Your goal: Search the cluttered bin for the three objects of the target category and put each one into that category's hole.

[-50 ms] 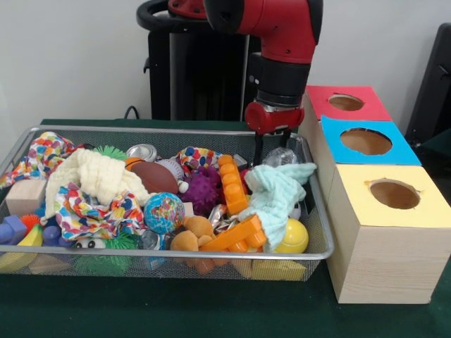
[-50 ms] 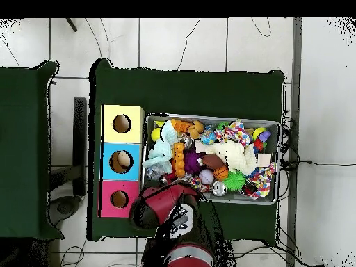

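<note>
A wire mesh bin (image 1: pixel 320 243) (image 2: pixel 278 161) is packed with toys and cloths. My gripper (image 1: pixel 272 149) hangs in its far right corner, open, fingers straddling a clear crinkly wrapper (image 1: pixel 282 156), just above a teal cloth (image 1: pixel 278 193). Beside the bin stand three boxes, each with a round hole on top: red (image 1: pixel 346 103), blue (image 1: pixel 366 141) and yellow (image 1: pixel 394 193). In the overhead view the arm (image 2: pixel 170 208) covers the gripper, and the boxes line up as yellow (image 2: pixel 122 124), blue (image 2: pixel 121 161) and red (image 2: pixel 119 199).
The bin also holds a cream cloth (image 1: pixel 95 176), a patterned cloth (image 1: pixel 91 211), orange plastic pieces (image 1: pixel 234 184), a purple spiky ball (image 1: pixel 204 189), a globe ball (image 1: pixel 163 213), a yellow ball (image 1: pixel 294 237), a brown football (image 1: pixel 155 177) and a metal can (image 1: pixel 142 152).
</note>
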`<state>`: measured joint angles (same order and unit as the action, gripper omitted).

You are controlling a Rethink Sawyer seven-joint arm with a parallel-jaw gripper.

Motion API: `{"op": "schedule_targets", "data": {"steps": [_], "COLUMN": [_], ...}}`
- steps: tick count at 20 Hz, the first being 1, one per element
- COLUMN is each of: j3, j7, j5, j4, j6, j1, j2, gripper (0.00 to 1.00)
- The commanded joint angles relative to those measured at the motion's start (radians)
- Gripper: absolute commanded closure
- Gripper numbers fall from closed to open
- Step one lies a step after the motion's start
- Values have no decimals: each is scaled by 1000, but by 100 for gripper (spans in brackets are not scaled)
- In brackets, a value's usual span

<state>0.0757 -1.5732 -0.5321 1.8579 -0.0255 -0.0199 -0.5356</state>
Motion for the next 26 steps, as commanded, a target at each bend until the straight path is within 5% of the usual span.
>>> {"op": "schedule_targets", "data": {"steps": [1,9,26], "j3": [-53,-134,-68], "j7": [-173,-192,-190], "j5": [25,30,53], "j4": [-43,-23,-34], "j6": [109,174,363], "j1": [-56,-109,-65], "j2": [-4,37,40], "gripper": [0,0,0]}}
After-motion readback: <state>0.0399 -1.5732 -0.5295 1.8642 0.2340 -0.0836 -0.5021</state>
